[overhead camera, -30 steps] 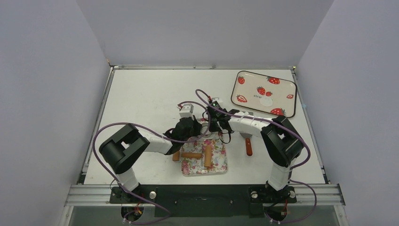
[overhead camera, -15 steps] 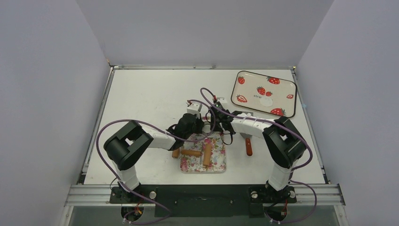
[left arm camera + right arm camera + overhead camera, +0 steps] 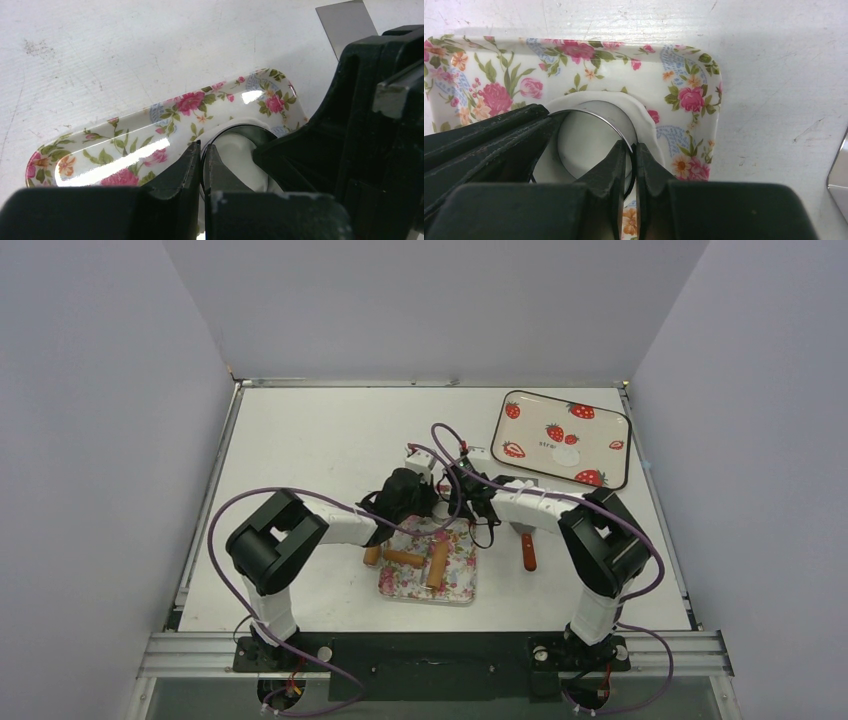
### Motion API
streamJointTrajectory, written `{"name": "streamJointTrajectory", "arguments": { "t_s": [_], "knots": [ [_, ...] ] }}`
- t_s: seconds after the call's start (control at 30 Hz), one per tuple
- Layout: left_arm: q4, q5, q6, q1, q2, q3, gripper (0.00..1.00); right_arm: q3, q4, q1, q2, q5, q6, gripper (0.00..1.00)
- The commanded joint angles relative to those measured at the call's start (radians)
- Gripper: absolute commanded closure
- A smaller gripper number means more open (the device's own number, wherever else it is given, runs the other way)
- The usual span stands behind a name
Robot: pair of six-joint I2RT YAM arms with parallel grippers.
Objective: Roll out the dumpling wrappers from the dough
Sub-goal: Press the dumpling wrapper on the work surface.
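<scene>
The silver metal ring (image 3: 596,113) stands on the flattened white dough (image 3: 583,142) in the far end of the floral tray (image 3: 574,55). A rim of dough (image 3: 642,117) spreads outside the ring. My right gripper (image 3: 633,151) is shut on the ring's wall on its right side. On the opposite side, my left gripper (image 3: 202,150) is shut on the ring's wall (image 3: 235,131); dough (image 3: 239,156) shows inside. One dumpling wrapper (image 3: 566,455) lies on the strawberry tray (image 3: 610,428) at the back right.
Brown wooden roller pieces (image 3: 404,558) lie in the floral tray (image 3: 455,585) near the arms. The spatula with its red handle (image 3: 528,552) lies on the table right of that tray; its blade (image 3: 345,25) shows in the left wrist view.
My left wrist has moved away from the bases, closer to the right wrist. The floral tray has slid slightly left and turned a little. Both grippers stay on the ring.
</scene>
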Motion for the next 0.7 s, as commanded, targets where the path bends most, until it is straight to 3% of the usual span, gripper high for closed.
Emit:
{"name": "streamJointTrajectory", "arguments": {
  "t_s": [0.0, 0.2, 0.43, 0.57, 0.67],
  "knots": [
    [-0.275, -0.047, -0.049, 0.026, 0.056, -0.032, 1.0, 0.01, -0.179, 0.043, 0.043, -0.254, -0.034, 1.0],
    [-0.322, -0.069, -0.152, -0.01, -0.025, -0.123, 1.0, 0.11, -0.232, -0.025, 0.108, -0.262, -0.133, 1.0],
    [-0.292, -0.089, -0.149, -0.035, -0.062, -0.164, 1.0, 0.175, -0.261, -0.036, 0.158, -0.259, -0.175, 1.0],
    [-0.137, -0.105, -0.014, -0.018, -0.025, -0.149, 1.0, 0.099, -0.264, -0.003, 0.095, -0.239, -0.138, 1.0],
    [-0.105, -0.064, 0.043, 0.037, 0.049, -0.04, 1.0, -0.04, -0.206, 0.042, 0.014, -0.249, -0.063, 1.0]
  ]
}}
